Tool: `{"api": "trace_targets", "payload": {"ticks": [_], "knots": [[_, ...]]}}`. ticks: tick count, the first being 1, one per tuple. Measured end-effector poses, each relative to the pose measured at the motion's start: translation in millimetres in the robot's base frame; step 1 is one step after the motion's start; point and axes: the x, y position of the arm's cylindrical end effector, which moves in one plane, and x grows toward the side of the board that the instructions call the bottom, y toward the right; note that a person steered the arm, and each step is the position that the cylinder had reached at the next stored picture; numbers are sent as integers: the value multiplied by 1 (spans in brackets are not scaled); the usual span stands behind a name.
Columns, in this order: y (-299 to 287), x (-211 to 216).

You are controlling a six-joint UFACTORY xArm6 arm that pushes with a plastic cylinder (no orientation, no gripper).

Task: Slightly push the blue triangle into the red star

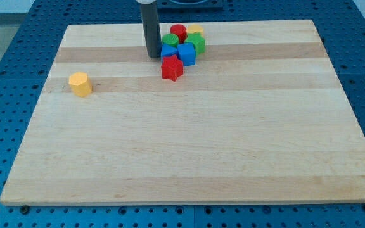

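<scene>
The red star [172,68] lies near the view's top centre on the wooden board [189,139]. The blue triangle [167,52] sits just above it, touching or nearly touching its upper edge, partly hidden by the rod. My tip [153,56] rests on the board right at the blue triangle's left side, up and to the left of the red star.
A blue cube [187,54], a green block [170,40], a green star-like block [196,42], a red cylinder [179,31] and a yellow block [195,30] cluster tightly above and right of the star. A yellow hexagon [80,83] sits alone at the left.
</scene>
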Motion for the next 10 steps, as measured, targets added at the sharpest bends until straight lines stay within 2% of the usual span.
{"api": "trace_targets", "payload": {"ticks": [1,2,3,4,5,6,7,9,10], "knots": [[4,10],[24,63],[26,73],[15,60],[-12,26],[-14,19],[25,12],[30,19],[30,72]]}}
